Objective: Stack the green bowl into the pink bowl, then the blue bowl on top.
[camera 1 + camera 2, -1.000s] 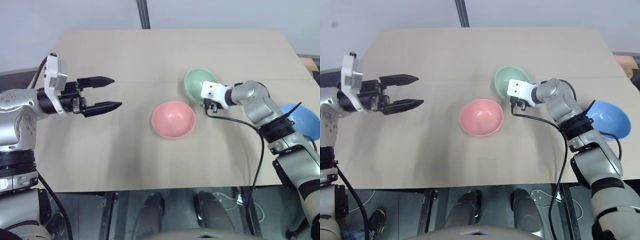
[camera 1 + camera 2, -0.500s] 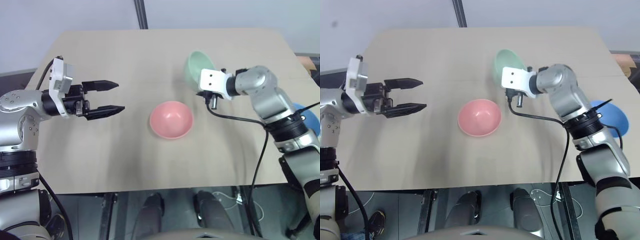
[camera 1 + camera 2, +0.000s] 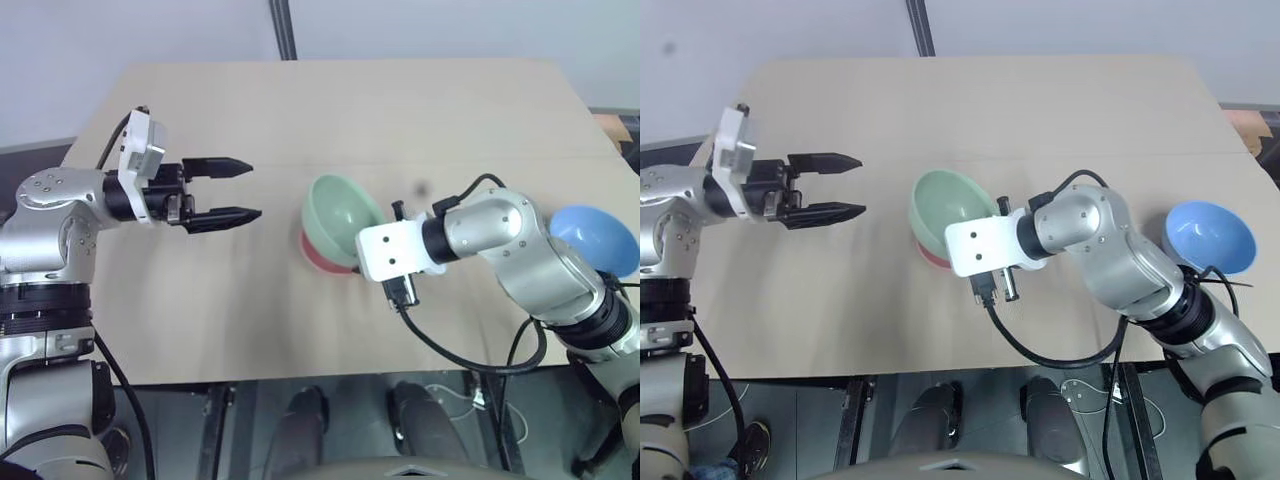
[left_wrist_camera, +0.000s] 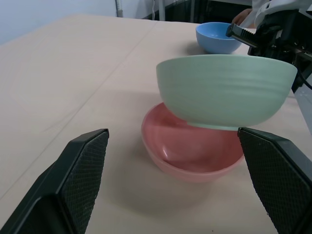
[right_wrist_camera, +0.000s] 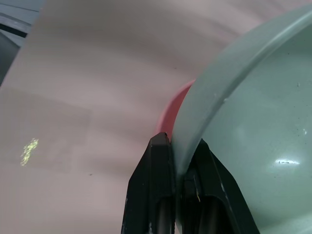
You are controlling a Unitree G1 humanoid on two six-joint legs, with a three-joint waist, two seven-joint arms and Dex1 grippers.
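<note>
The pale green bowl (image 3: 343, 215) hangs low over the pink bowl (image 3: 322, 257), which rests on the table and is mostly covered by it. My right gripper (image 5: 180, 152) is shut on the green bowl's (image 5: 253, 122) rim, one finger inside and one outside. In the left wrist view the green bowl's (image 4: 226, 87) base sits at about the height of the pink bowl's (image 4: 190, 158) rim; I cannot tell whether they touch. The blue bowl (image 3: 597, 236) stands alone at the table's right edge. My left gripper (image 3: 254, 189) is open, level and empty, pointing at the bowls from the left.
The tan table (image 3: 330, 110) reaches a near edge just below the arms. A black cable (image 3: 470, 355) loops from the right wrist over that edge. A dark pole (image 3: 285, 28) rises behind the table's far edge.
The right arm has lifted the green bowl off the table at the back right and carried it left and nearer, over the pink bowl. The left gripper stays open and about where it was.
</note>
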